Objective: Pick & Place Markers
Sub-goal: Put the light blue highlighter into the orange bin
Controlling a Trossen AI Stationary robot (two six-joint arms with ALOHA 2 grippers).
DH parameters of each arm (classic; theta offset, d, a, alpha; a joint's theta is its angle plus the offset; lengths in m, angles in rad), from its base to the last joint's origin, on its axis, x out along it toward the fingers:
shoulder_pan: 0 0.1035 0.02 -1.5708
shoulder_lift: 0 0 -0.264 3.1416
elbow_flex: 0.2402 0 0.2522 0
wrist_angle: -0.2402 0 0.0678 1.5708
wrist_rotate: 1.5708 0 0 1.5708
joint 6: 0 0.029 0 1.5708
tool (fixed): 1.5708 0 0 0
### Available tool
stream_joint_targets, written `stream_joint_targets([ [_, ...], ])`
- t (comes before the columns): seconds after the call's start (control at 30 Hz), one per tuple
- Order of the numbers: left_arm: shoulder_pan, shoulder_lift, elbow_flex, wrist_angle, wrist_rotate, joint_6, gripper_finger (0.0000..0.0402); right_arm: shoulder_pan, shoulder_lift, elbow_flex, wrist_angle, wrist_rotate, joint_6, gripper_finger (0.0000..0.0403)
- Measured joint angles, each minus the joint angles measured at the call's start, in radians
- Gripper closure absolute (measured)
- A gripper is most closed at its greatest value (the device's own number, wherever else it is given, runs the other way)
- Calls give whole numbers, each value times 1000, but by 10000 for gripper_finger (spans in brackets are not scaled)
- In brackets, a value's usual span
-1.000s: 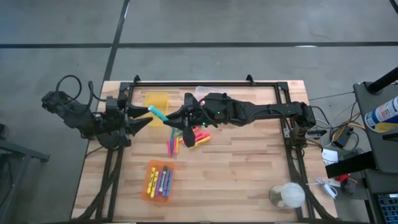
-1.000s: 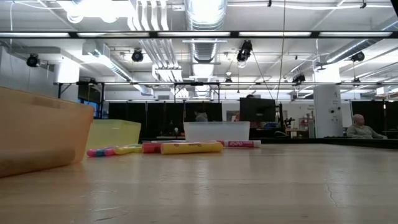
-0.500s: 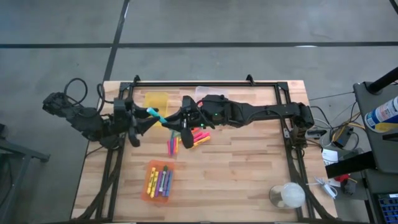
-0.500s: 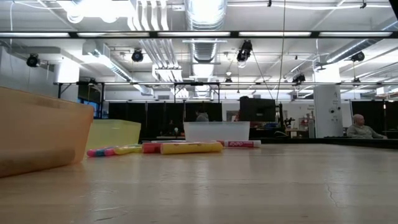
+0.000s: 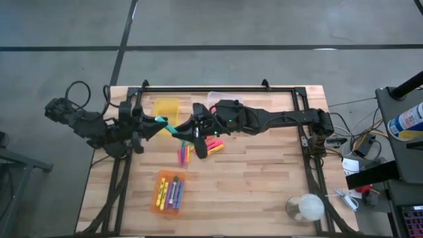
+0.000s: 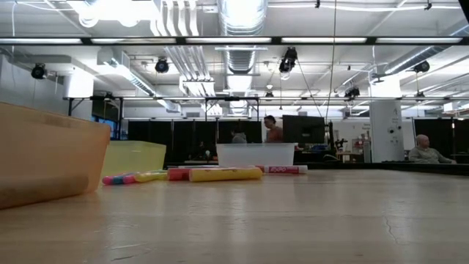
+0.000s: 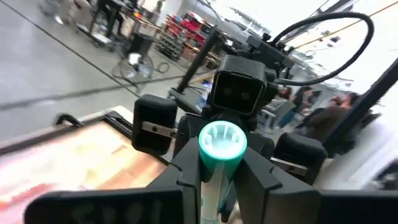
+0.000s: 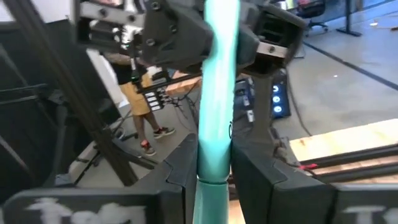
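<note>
Upper centre of the high view, above the table: my left gripper (image 5: 160,123) and my right gripper (image 5: 180,129) meet nose to nose, with one teal marker (image 5: 168,125) bridging them.

Left wrist view: teal marker (image 7: 222,144) end-on, its ribbed round end facing the lens, my two dark fingers (image 7: 186,180) pressed against its barrel on either side. Left pincer is closed on it.

Right wrist view: same marker (image 8: 217,87) runs up the middle of the frame, with my right fingers (image 8: 183,168) snug on both flanks and the left gripper clamped at its far end. Right pincer is also closed on it. Judgement: a hand-over in mid-air; which side gives and which takes, I cannot tell.

Progress, as it lies now:
- Orange bin (image 5: 168,192), lower centre-left of the high view, holds a row of markers: yellow, orange, purple, blue. Sorted, I judge.
- Loose pile of markers (image 5: 198,149) lies on the wood just below the grippers: pink, orange, green and others. Also visible in the low view as a low row (image 6: 212,174) in front of the clear bin (image 6: 255,155).
- Yellow bin (image 5: 166,106), upper left of centre in the high view; contents not readable.

Estimate: task partly done. The teal marker is yet to be placed, and the pile is left.
</note>
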Motion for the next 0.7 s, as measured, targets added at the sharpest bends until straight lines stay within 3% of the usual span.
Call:
stream_joint_targets([
  [0.23, -1, -47, 1, -58, 70, -109, 332, 13, 0, -1, -139, -126, -7, 271],
  [0.37, -2, -70, 1, -144, 133, -238, 331, 23, -1, -1, -334, -203, -76, 248],
  [0.53, -3, -53, 1, -336, 281, -521, 333, 29, -2, -2, -632, -178, -237, 237],
  [0.7, -16, 29, -10, -486, 405, -804, 333, 23, 0, -2, -794, -96, -429, 244],
])
